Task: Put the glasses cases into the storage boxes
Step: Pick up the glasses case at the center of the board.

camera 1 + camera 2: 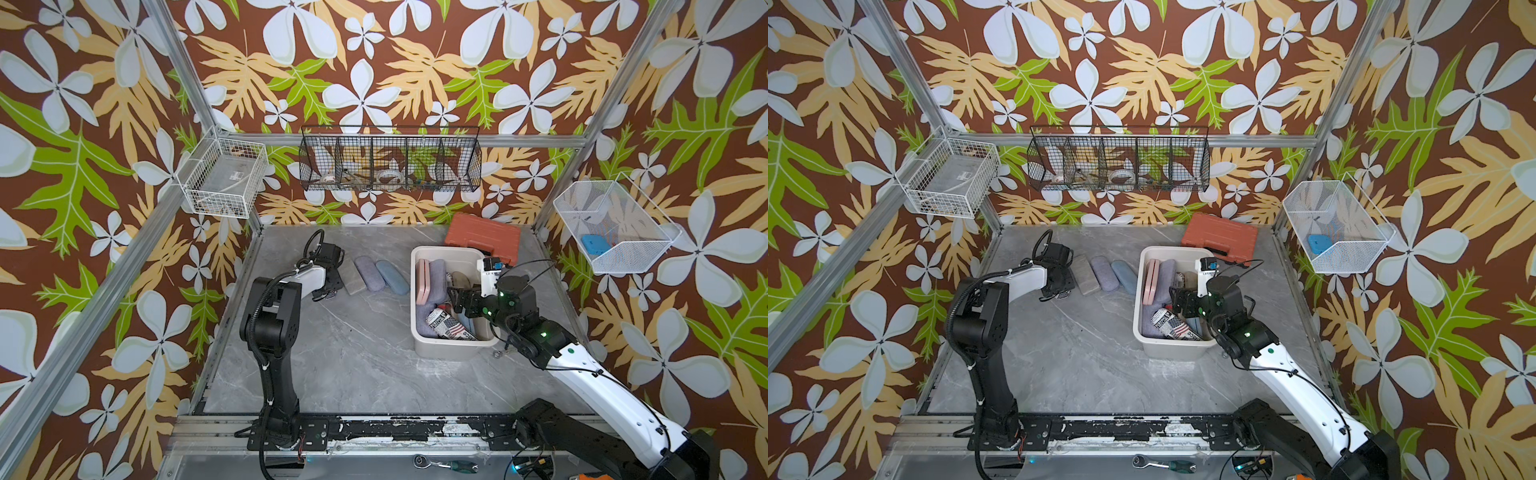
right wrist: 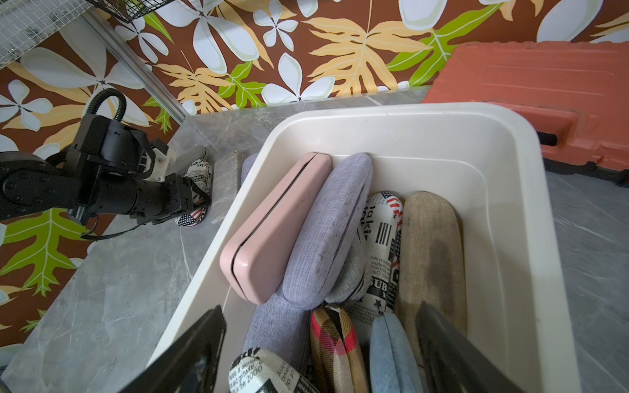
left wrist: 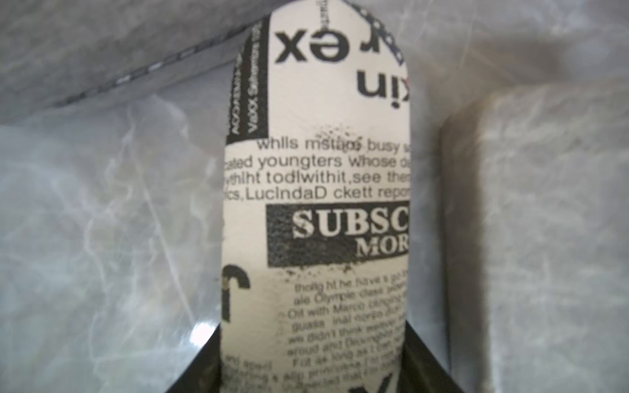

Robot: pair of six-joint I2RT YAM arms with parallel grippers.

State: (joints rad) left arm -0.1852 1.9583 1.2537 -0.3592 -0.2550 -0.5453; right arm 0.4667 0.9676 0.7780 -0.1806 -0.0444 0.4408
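Well left of the tub [image 1: 446, 249], the left gripper [image 1: 328, 291] has its jaws closed against both long sides of a newspaper-print case [image 3: 316, 204], which lies flat on the worktop [image 1: 353, 353]. Between that case and the tub lie three more, side by side: a marbled grey case [image 1: 352, 277], a lavender case [image 1: 370, 273] and, nearest the tub, a light blue case [image 1: 392, 277]. Inside the tub, a pink case [image 2: 272, 231] and a tan woven case [image 2: 429, 245] lean among others. The right gripper [image 1: 459, 300] hangs over the tub, jaws wide apart and empty. An orange-red tool case [image 1: 484, 239] sits just behind the tub.
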